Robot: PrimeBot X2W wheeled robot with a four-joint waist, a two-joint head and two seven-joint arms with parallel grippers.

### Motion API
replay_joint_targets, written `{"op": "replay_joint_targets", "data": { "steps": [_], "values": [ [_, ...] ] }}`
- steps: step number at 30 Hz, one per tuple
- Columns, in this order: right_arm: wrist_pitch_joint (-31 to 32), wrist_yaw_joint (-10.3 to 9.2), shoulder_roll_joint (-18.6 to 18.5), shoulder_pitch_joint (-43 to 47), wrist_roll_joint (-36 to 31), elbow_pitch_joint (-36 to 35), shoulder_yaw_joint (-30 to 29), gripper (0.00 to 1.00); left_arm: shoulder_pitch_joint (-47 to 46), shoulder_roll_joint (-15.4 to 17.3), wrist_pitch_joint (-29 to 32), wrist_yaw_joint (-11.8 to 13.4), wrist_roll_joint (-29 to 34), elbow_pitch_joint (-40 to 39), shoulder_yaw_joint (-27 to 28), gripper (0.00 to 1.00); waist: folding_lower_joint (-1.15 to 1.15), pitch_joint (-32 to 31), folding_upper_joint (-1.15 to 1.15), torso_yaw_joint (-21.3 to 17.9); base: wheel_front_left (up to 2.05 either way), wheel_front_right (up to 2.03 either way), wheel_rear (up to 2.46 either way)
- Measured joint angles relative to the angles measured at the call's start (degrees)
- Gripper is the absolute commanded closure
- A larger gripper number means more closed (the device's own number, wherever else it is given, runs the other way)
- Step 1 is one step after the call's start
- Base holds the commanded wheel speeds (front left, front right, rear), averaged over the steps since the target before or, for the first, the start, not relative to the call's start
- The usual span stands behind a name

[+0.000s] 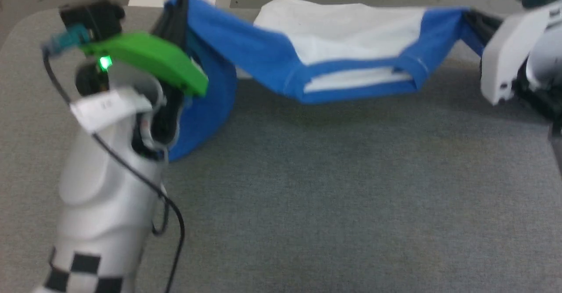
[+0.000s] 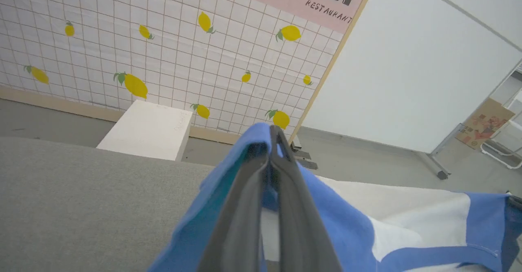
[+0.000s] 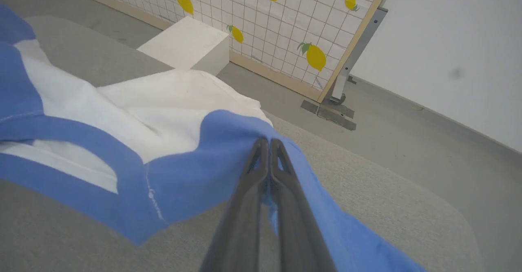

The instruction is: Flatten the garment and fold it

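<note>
The garment (image 1: 342, 34), a white T-shirt with royal-blue shoulders and neck trim, hangs stretched between my two arms above the grey table (image 1: 333, 196), sagging at the neck opening. At the left shoulder my left gripper (image 1: 178, 12) is shut on the blue cloth; a blue sleeve droops beside that arm. In the left wrist view its dark fingers (image 2: 244, 206) pinch the blue fabric (image 2: 334, 231) of the garment. My right gripper (image 1: 476, 23) is shut on the other blue shoulder at the far right. The right wrist view shows that gripper (image 3: 265, 141) closed on the garment (image 3: 195, 170).
A white block (image 2: 149, 129) stands on the floor beyond the table's far edge, before a tiled lemon-print panel (image 2: 163, 39). A panel foot (image 3: 328, 113) rests on the grey floor. A black cable (image 1: 145, 183) runs along my left forearm.
</note>
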Motion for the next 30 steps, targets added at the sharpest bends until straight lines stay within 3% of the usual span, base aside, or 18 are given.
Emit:
{"op": "replay_joint_targets", "data": {
  "steps": [7,17,25,30],
  "values": [
    [0.47,0.0,3.15,-18.92,1.26,8.59,1.18,1.0,-20.64,3.98,0.71,0.31,5.5,10.39,0.15,1.0,0.0,5.09,0.0,-1.46,0.0,0.0,0.0],
    [-11.31,0.0,6.61,-41.84,-5.48,20.0,-1.21,1.0,-43.4,5.8,-5.75,3.08,12.09,17.09,0.05,1.0,0.01,14.27,0.0,-3.74,0.0,0.0,0.0],
    [-20.03,0.0,8.01,-48.77,-7.83,25.38,-4.16,1.0,-50.18,5.21,-14.57,3.98,12.69,21.34,1.83,1.0,0.01,18.83,0.0,-5.13,0.0,0.0,0.0],
    [-21.87,0.0,6.56,-46.54,-4.56,25.51,-0.11,1.0,-48.66,3.87,-18.57,1.49,10.09,25.5,2.71,1.0,0.01,18.69,0.0,-5.05,0.0,0.0,0.0]
  ]
}}
